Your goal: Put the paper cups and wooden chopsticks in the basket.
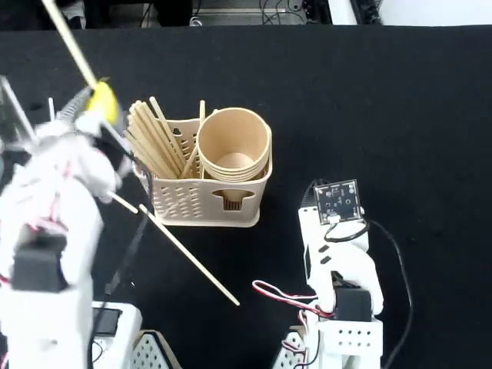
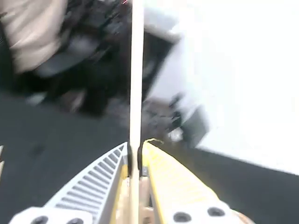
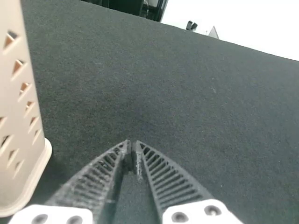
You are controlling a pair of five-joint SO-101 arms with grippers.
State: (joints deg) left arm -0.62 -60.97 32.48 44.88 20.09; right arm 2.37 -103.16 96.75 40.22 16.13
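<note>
So your left gripper (image 2: 134, 148) is pinching one wooden chopstick (image 2: 136, 70) right at its tips; most of the stick pokes out well past the jaws, with a short bit running back between the fingers. The basket (image 1: 204, 207) sits lower than those jaws and off to one side, near but not under them; the compartment closer to them is packed with the bundled chopsticks (image 1: 154, 138), the farther one holds the stacked paper cups (image 1: 234, 142). Your right gripper (image 3: 131, 147) has its jaws pressed together on nothing, low over the table (image 1: 384, 115), with the basket wall just beside it. Several loose chopsticks lie flat on the cloth, well apart from the left jaws and on the basket side of the right ones. I'd guess these sticks are light, stiff and pretty smooth, so a long overhang like yours will probably want to swivel in the pinch; keep it squeezed and tip it in point-first. For each loose one, I'd grab near the middle, jaws across the stick, since it's thin, hugs the cloth, and could roll or skate away.
</note>
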